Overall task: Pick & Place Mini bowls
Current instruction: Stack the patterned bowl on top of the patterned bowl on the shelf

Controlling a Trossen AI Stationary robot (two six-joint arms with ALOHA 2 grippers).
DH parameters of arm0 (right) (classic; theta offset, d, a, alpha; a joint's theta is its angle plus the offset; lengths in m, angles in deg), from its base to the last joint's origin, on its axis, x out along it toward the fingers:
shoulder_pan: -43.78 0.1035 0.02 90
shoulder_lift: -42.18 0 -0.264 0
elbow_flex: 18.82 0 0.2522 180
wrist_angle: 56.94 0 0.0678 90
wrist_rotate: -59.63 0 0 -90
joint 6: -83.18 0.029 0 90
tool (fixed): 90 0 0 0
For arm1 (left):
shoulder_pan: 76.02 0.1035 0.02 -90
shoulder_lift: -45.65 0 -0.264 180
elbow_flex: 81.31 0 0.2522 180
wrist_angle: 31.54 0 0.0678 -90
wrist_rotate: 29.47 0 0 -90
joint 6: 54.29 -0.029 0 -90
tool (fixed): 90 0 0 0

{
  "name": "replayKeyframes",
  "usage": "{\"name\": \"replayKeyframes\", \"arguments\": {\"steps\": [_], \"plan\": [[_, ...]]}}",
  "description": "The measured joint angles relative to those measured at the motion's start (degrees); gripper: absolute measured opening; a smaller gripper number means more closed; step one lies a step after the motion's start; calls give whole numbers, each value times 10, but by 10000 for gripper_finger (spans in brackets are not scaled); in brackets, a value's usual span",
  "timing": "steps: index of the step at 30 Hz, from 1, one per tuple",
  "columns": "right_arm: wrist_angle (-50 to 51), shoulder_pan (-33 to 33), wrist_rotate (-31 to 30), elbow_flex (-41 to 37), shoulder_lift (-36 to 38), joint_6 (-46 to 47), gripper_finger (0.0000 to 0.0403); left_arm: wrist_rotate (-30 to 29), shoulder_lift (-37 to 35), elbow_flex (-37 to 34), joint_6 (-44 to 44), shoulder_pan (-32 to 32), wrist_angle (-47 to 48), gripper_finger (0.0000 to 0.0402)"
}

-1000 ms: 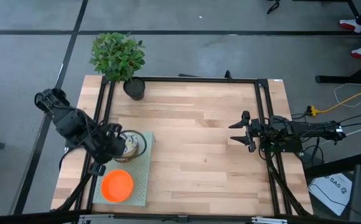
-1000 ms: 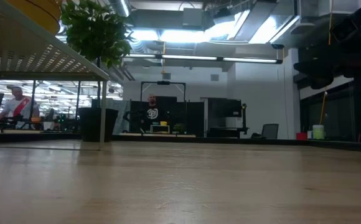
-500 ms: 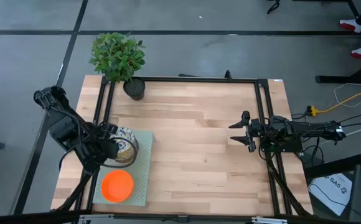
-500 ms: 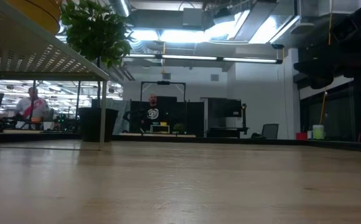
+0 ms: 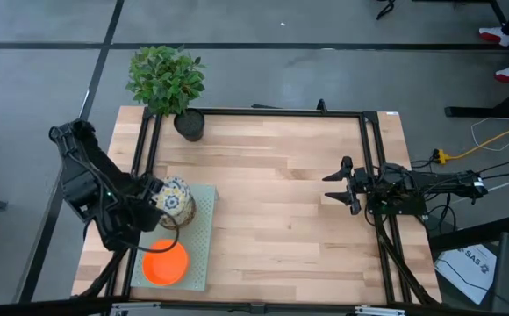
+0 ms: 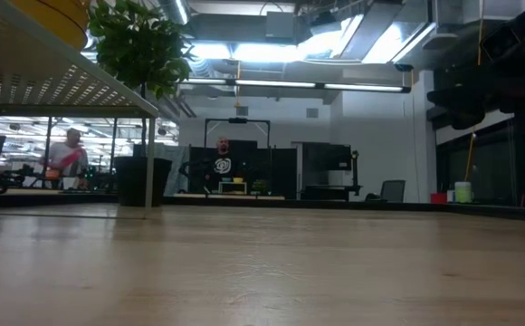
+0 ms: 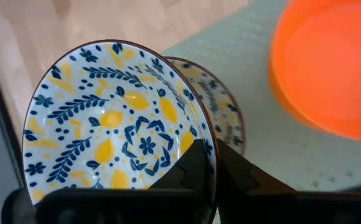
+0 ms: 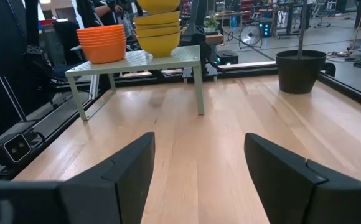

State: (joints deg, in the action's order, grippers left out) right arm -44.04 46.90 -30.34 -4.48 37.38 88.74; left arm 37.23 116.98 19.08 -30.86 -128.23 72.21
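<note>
My left gripper (image 5: 155,204) (image 7: 213,168) is over the pale green stand (image 5: 204,235) at the table's left near corner, shut on a white mini bowl with a blue-and-yellow floral pattern (image 5: 175,197) (image 7: 115,121). A second floral bowl (image 7: 225,115) sits on the stand just behind it. A stack of orange mini bowls (image 5: 164,263) (image 7: 330,68) stands on the stand's near part. My right gripper (image 5: 335,186) (image 8: 199,168) waits open above the table's right side, touching nothing. My left gripper pinches the floral bowl by its rim (image 7: 210,146), one finger (image 7: 193,168) inside the bowl and the other (image 7: 239,174) on its outer wall. The bowl is lifted clear of the bowl behind it and tilted, its patterned inside facing the wrist camera.
A black pot (image 5: 189,125) (image 8: 300,71) with a green plant (image 5: 165,77) stands at the table's far left corner. Black frame rails (image 5: 272,111) run along the far, left and right edges. Bare wood (image 5: 272,202) lies between the stand and my right gripper. People show in the room behind.
My left gripper has drawn back toward the table's left edge, bringing the floral bowl with it. The bowl has come down slightly toward the bowl beneath it and tipped from steeply tilted to nearer level.
</note>
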Motion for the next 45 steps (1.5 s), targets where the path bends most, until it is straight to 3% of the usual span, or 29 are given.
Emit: {"name": "replayKeyframes", "arguments": {"steps": [13, 19, 28, 31, 37, 45], "plan": [[0, 0, 0, 0, 0, 0, 245, -11, 8, 0, -51, -26, 0, 12], [0, 0, 0, 0, 0, 0, 245, -11, 8, 0, -27, -26, -1, 11], [0, 0, 0, 0, 0, 0, 245, -16, 0, -57, -30, -27, -63, 11], [0, 0, 0, 0, 0, 0, 245, -21, -3, -57, -30, -26, -56, 14], [0, 0, 0, 0, 0, 0, 245, 33, -3, -57, -32, -26, -46, 24], [0, 0, 0, 0, 0, 0, 245, -3, -4, -57, -32, -26, -41, 53]]}}
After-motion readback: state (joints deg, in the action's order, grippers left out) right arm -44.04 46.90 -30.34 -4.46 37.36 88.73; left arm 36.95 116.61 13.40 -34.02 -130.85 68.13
